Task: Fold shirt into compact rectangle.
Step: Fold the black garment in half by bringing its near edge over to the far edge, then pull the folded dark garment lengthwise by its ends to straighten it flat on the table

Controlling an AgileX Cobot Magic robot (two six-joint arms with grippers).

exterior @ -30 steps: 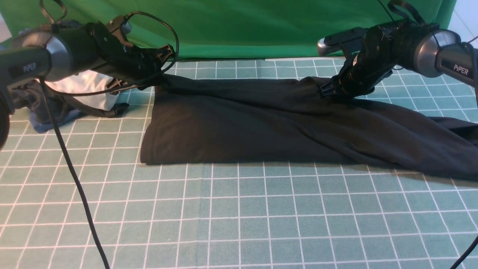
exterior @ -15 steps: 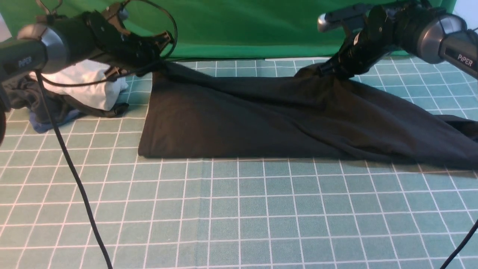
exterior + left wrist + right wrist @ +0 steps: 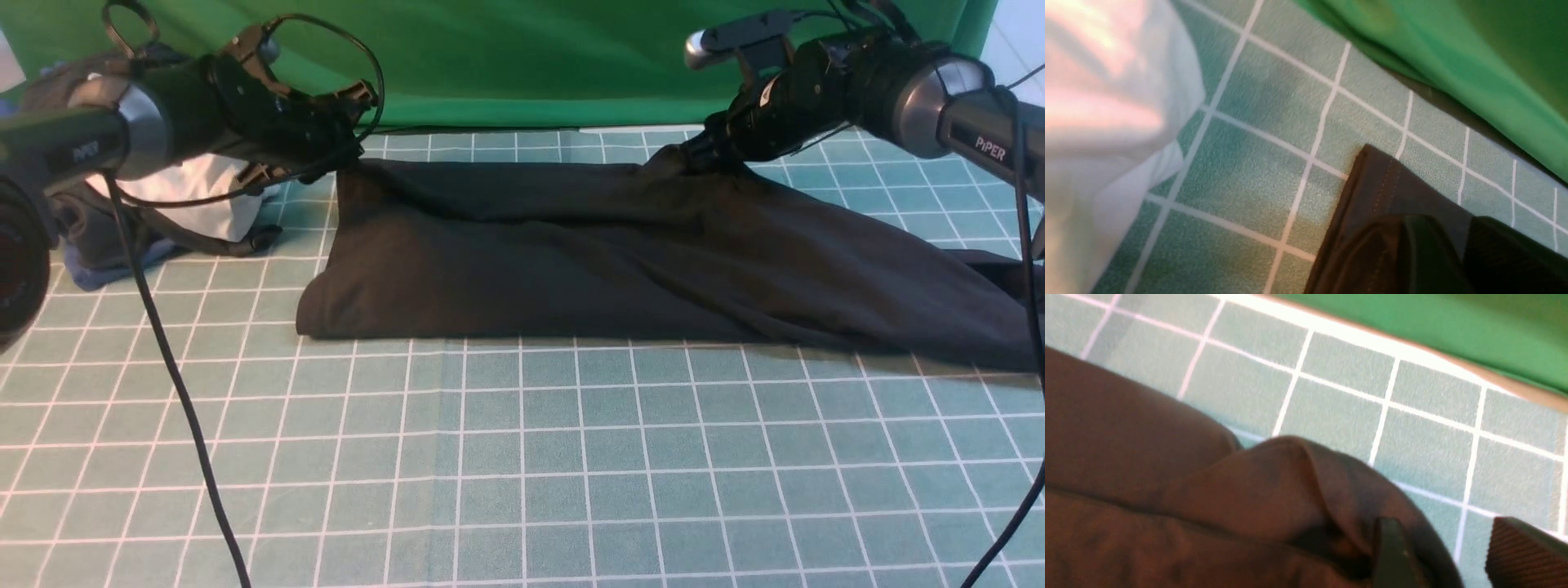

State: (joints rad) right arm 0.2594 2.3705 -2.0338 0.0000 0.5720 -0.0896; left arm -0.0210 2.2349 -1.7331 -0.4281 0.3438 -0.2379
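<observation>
The black shirt (image 3: pixel 571 261) lies as a long folded band across the gridded mat, its right end trailing off toward the right edge. My left gripper (image 3: pixel 351 155) sits at the shirt's far left corner. In the left wrist view the hemmed corner (image 3: pixel 1384 188) lies flat on the mat, and my left gripper (image 3: pixel 1457 249) stands slightly open with cloth showing in the narrow gap. My right gripper (image 3: pixel 694 155) is at the far edge further right. In the right wrist view it (image 3: pixel 1445 547) is open; a bunched fold of shirt (image 3: pixel 1290 486) drapes against one finger (image 3: pixel 1392 555).
A heap of white, grey and blue clothes (image 3: pixel 188 196) lies at the far left, behind the left arm. The green backdrop cloth (image 3: pixel 522 57) hangs along the mat's far edge. A black cable (image 3: pixel 163 367) droops from the left arm across the mat; another cable runs at the right (image 3: pixel 1020 523).
Both grippers were shut on the shirt's far edge and had lifted it. Now the edge is back down nearer the backdrop and both sets of jaws have parted. The near fold shifted slightly away.
</observation>
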